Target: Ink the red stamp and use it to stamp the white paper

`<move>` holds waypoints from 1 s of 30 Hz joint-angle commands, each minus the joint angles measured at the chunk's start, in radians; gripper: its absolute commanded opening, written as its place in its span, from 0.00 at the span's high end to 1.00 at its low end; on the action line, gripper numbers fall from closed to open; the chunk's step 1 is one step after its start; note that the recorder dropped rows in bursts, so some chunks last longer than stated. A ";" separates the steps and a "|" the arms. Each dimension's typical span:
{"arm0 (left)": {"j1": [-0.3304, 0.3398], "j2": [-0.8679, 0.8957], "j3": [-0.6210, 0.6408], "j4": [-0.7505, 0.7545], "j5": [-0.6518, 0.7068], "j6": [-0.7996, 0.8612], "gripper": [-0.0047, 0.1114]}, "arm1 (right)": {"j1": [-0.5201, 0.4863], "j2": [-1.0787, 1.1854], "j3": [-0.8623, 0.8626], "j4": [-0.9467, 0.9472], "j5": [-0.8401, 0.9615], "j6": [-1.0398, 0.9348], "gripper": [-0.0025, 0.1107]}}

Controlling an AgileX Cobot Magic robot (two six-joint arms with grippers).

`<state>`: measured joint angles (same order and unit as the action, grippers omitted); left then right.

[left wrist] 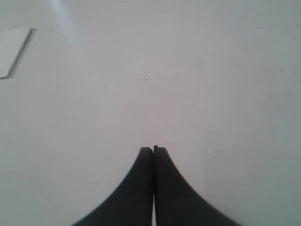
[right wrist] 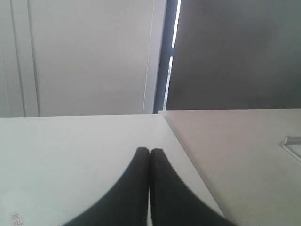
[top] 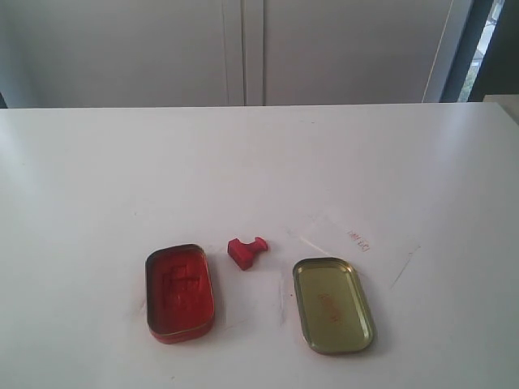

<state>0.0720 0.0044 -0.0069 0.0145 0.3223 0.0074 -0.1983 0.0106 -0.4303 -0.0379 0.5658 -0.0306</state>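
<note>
The small red stamp [top: 246,250] lies on its side on the white table, between the red-filled ink tin [top: 179,292] and the gold tin lid [top: 332,305]. The white paper [top: 357,243] lies flat just beyond the lid, with a small red print [top: 358,240] on it. Neither arm shows in the exterior view. My left gripper [left wrist: 153,149] is shut with nothing in it, over bare table. My right gripper [right wrist: 150,151] is also shut and empty, near the table's edge. A bit of the red print [right wrist: 16,217] shows in a corner of the right wrist view.
The white table [top: 122,170] ends at a white wall with panel seams [top: 243,49] behind it. A dark window frame [top: 474,49] stands at the back right. A pale flat sheet [left wrist: 11,49] shows at the edge of the left wrist view.
</note>
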 commanded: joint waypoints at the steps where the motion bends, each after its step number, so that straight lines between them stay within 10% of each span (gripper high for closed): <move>1: -0.007 -0.004 0.007 -0.002 0.010 0.000 0.96 | -0.005 -0.011 0.074 0.004 -0.014 -0.011 0.98; 30: -0.007 -0.004 0.007 -0.002 0.012 0.000 0.96 | 0.053 -0.011 0.373 0.004 -0.165 -0.011 0.98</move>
<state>0.0720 0.0044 -0.0069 0.0145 0.3223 0.0074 -0.1608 0.0044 -0.0637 -0.0346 0.4228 -0.0345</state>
